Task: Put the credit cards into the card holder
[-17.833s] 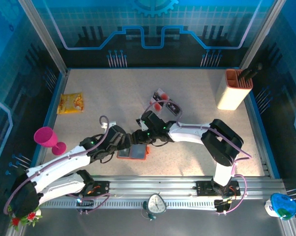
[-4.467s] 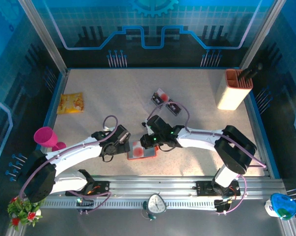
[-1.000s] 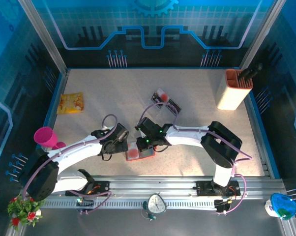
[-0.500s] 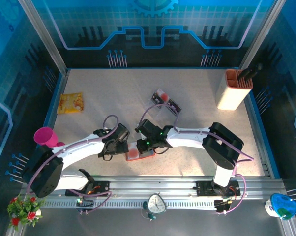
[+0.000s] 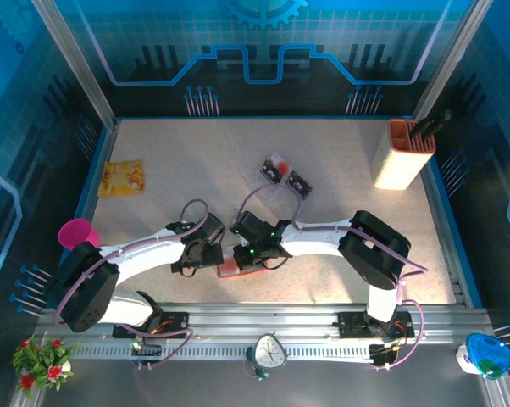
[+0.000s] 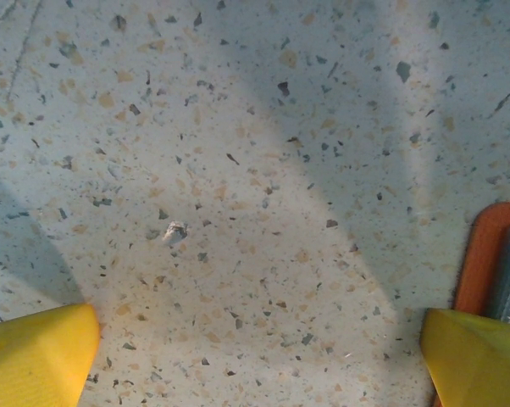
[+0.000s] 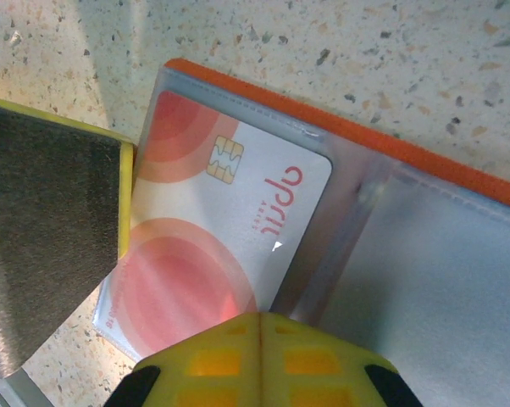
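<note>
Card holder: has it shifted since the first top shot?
Yes. The card holder sits slightly farther right, closer to the clock.

The card (image 7: 196, 254) bears a red word, roughly "april", at 4 o'clock of its chip (image 7: 225, 161); smaller print beneath is unreadable.

A robot test cell in a lab. Blue panels (image 5: 255, 51) printed with circuit and gear art, held by metal posts (image 5: 73, 59), wall in a speckled table (image 5: 196, 161). A slotted rail (image 5: 306, 332) along the near edge carries the left arm (image 5: 136, 254) and right arm (image 5: 323, 231). Unrelated props sit about: a goblet (image 5: 75, 231) at the left, a clock (image 5: 269, 350) near.
</note>
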Action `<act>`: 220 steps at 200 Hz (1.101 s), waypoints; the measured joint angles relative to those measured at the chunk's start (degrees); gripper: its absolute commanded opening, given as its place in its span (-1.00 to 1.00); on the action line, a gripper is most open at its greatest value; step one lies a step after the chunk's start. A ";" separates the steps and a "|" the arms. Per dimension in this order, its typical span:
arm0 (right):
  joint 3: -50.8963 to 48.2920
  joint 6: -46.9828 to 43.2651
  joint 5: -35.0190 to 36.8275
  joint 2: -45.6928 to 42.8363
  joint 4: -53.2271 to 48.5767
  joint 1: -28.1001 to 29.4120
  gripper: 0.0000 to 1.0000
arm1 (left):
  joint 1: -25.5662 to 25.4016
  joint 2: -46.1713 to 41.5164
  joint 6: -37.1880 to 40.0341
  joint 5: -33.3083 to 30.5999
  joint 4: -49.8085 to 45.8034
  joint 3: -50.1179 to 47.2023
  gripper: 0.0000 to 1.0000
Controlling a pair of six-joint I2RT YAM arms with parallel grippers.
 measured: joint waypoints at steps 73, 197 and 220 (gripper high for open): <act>-2.05 0.15 0.07 -7.52 0.17 -0.96 -0.93 | 0.04 -5.77 0.02 -0.94 -1.97 0.17 0.98; -10.10 -3.08 -0.90 -12.81 3.56 -5.46 -1.00 | 0.04 -16.83 -0.59 -2.95 5.95 2.12 0.99; -12.83 -3.10 -1.70 -11.82 5.44 -6.62 -1.00 | 0.07 -16.17 -1.60 -2.01 9.42 0.22 0.99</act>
